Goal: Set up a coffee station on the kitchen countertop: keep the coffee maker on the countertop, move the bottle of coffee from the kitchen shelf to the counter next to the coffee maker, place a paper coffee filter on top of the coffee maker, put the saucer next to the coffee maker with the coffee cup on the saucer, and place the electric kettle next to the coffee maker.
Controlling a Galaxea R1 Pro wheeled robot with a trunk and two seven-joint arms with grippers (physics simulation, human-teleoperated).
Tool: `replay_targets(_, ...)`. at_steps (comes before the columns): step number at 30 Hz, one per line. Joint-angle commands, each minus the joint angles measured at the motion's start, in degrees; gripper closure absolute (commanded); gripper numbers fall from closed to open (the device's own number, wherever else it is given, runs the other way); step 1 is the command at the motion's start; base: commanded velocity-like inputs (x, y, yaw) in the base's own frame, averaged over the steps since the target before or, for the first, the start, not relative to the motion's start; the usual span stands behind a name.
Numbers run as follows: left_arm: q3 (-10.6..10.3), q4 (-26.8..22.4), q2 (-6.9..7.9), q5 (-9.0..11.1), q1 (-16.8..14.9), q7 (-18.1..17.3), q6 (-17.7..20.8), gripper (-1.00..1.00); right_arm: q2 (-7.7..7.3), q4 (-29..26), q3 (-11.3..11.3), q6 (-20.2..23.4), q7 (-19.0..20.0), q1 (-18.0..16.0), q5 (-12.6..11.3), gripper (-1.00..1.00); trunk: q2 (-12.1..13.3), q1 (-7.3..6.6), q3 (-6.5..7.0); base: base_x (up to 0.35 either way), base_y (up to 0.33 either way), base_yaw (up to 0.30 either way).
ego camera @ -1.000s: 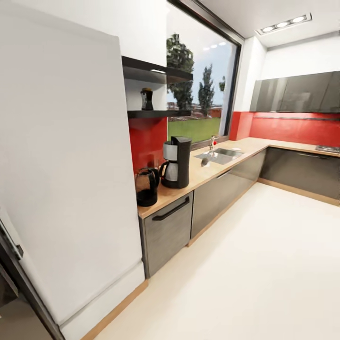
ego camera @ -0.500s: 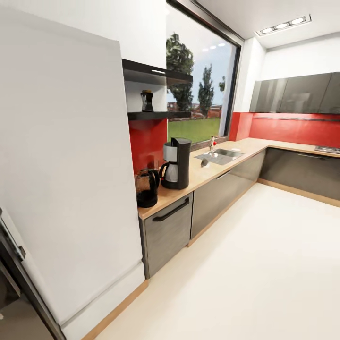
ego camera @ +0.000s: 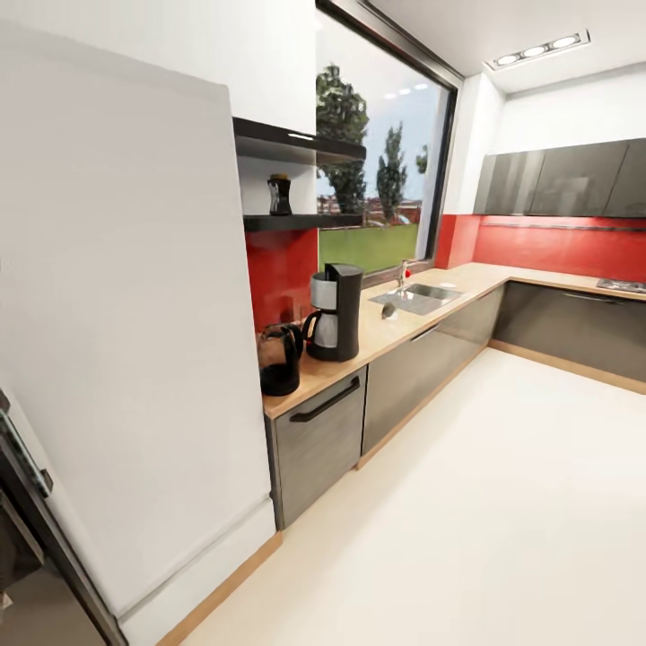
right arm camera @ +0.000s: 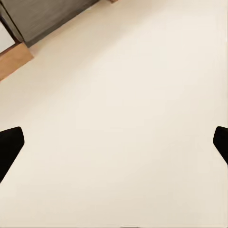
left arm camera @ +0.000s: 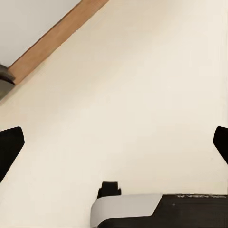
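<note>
Shelf [ego camera: 301, 221]: a dark board that bore the bottle of coffee [ego camera: 280, 194], dark, upright.
Countertop [ego camera: 377, 334]: pale wood; the black coffee maker [ego camera: 336, 309] stood on it, with the rounded dark electric kettle [ego camera: 280, 358] just beside it.
Sink [ego camera: 418, 295]: a metal basin set into the counter.
Left gripper [left arm camera: 114, 142]: spread wide over the cream floor [left arm camera: 142, 95], holding nothing.
Right gripper [right arm camera: 114, 142]: spread wide likewise, pointed at the floor.

- One coffee maker [ego camera: 336, 310] on the worktop [ego camera: 377, 339].
- One electric kettle [ego camera: 279, 358].
- One bottle of coffee [ego camera: 280, 194] on the shelf [ego camera: 301, 220].
- One sink [ego camera: 418, 295].
- Two pincers: left pincer [left arm camera: 114, 147], right pincer [right arm camera: 114, 147].
</note>
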Motion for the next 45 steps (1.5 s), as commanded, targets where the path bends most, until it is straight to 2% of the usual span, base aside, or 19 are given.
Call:
replay_targets(1,0.0,0.0,0.08,0.0,-0.6,0.1,-0.5,-1.00,-0.01,-0.1,-0.1,-1.4,0.0,0.0,0.0,-1.00,0.3,-0.20,0.07,0.000,0.000,0.000)
replay_targets(9,0.1,0.5,0.07,0.0,-0.8,0.1,-1.4,-1.00,-1.29,0.4,0.0,-3.3,0.0,0.0,0.2,-1.00,3.5,-1.96,1.51,0.000,0.000,0.000)
replay_targets(15,0.0,1.0,-0.12,0.1,-0.4,0.0,-1.5,-1.00,-1.52,3.7,0.0,-3.4,-0.3,0.0,0.1,-1.00,5.9,-3.28,2.59,0.000,0.000,0.000)
replay_targets(21,0.0,1.0,-0.13,0.2,-0.3,0.0,-1.5,-1.00,-1.42,5.8,0.3,-3.5,0.0,0.0,0.3,-1.00,5.9,-3.28,2.59,0.000,0.000,0.000)
replay_targets(45,0.0,1.0,-0.20,0.1,-0.4,0.0,-1.5,-1.00,-1.49,6.0,0.1,-3.5,-0.3,0.0,0.2,-1.00,5.9,-3.28,2.59,0.000,0.000,0.000)
